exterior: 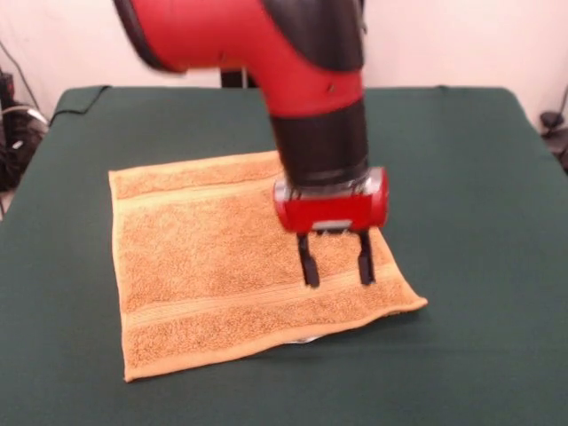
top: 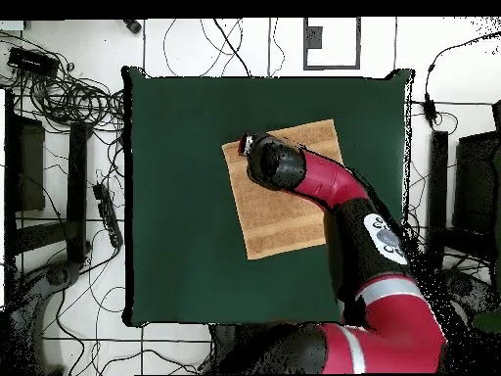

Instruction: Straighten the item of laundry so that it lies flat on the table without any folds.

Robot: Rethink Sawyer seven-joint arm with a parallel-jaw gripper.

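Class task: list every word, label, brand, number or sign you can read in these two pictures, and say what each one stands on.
No text can be read.
Arm: a pale round mark with dark dots, too blurred to read.
Towel, table and gripper: no writing visible.

Dark green table (exterior: pixel 479 177), orange-tan towel (exterior: pixel 204 266) lying spread flat on it

Tangled black cables (top: pixel 68 93) are lying on the white floor, well away from the tool. A power strip (top: pixel 106 211) is lying nearby.
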